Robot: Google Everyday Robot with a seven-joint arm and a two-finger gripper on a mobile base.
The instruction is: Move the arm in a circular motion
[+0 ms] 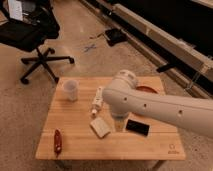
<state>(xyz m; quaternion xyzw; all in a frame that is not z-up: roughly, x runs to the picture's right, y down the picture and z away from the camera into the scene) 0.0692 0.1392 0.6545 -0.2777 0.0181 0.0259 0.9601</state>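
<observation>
Glossy white and thick, my arm [160, 107] reaches in from the right edge of the frame and crosses the middle of the wooden table [75, 142], its domed joint cap sitting near the centre, small dark dots running along its side. My hand [97, 102] shows as a pale, narrow part pointing straight down from below the joint, hanging over the table just right of centre; whether its fingers are spread or pressed together I cannot tell. Just left of it lies a small pale block, perhaps a sponge [100, 127], flat on the wood. A white cup [70, 90] stands upright toward the upper left of the table, apart from my hand. A black phone [137, 127] lies flat to the lower right of the arm's elbow, and an orange-red dish [146, 89] peeks out behind the arm near the table's upper right corner. Near the lower left corner lies a slim red tool [57, 141]. On the speckled floor in the upper left of the frame stands a black office chair [35, 37].
</observation>
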